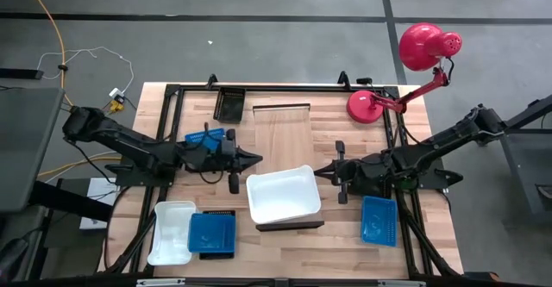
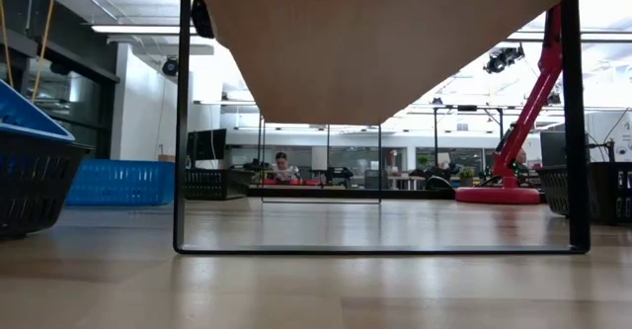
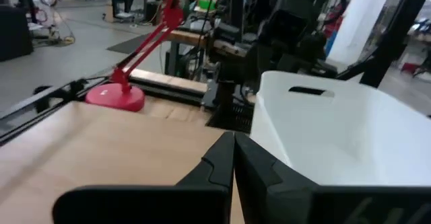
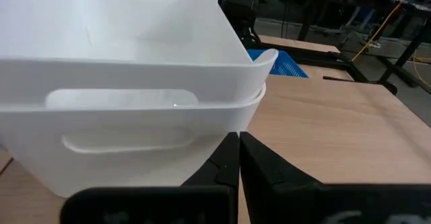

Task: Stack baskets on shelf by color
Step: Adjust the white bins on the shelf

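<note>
Two nested white baskets [image 1: 283,195] rest on the near end of the pale shelf [image 1: 280,127]; the right wrist view shows both of their rims [image 4: 135,83]. My left gripper [image 1: 257,159] is shut and hovers by the stack's far left corner, apart from it [image 3: 234,138]. My right gripper [image 1: 317,171] is shut and sits close to the stack's right short wall [image 4: 237,138]. On the table's near left, another white basket [image 1: 171,232] lies beside a blue one [image 1: 211,233] that sits on a black one. More blue baskets lie under my left arm [image 1: 205,138] and at the near right [image 1: 379,220]. My right gripper's shut fingertips stand level at the lower edge of the white stack's right short wall [image 4: 202,140], coming from the table's right. I cannot tell whether they touch it.
A black basket [image 1: 228,104] stands at the far edge, left of the shelf. The red lamp [image 1: 379,106] stands at the far right, its head [image 1: 423,44] beyond the table. The shelf is raised on a black frame [image 2: 181,122]. Its far half is bare.
</note>
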`<state>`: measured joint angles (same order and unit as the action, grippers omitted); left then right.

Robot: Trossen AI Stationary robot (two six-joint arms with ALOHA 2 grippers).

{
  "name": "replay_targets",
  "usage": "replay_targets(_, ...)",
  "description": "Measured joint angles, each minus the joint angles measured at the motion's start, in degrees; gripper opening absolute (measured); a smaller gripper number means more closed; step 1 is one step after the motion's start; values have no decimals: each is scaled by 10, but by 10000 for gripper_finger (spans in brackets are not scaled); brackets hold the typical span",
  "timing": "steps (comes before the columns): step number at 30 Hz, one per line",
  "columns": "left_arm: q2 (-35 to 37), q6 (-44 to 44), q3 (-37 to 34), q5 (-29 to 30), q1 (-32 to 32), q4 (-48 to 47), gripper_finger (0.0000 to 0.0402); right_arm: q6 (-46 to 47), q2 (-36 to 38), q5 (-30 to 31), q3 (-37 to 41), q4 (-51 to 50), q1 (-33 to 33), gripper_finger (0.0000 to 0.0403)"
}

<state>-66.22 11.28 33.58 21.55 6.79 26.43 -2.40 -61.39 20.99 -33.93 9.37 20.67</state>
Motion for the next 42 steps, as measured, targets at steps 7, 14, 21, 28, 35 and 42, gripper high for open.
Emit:
replay_targets(7, 63, -33, 0, 67, 0, -63, 0, -19, 0, -20, 0, 16, 0, 0)
replay_targets(14, 81, -31, 0, 107, 0, -124, 0, -22, 0, -46, 0, 26, 0, 0)
replay_targets(21, 81, -5, 0, 109, 0, -181, 0, -22, 0, -56, 0, 22, 0, 0)
replay_targets(28, 80, 15, 0, 131, 1, -239, 0, 0, 0, -79, 0, -14, 0, 0)
replay_targets(35, 72, 56, 0, 212, -16, -302, 0, 9, 0, -72, 0, -49, 14, 0)
replay_targets(42, 13, 82, 0, 174, -95, -345, 0, 11, 0, -13, -23, -78, 16, 0)
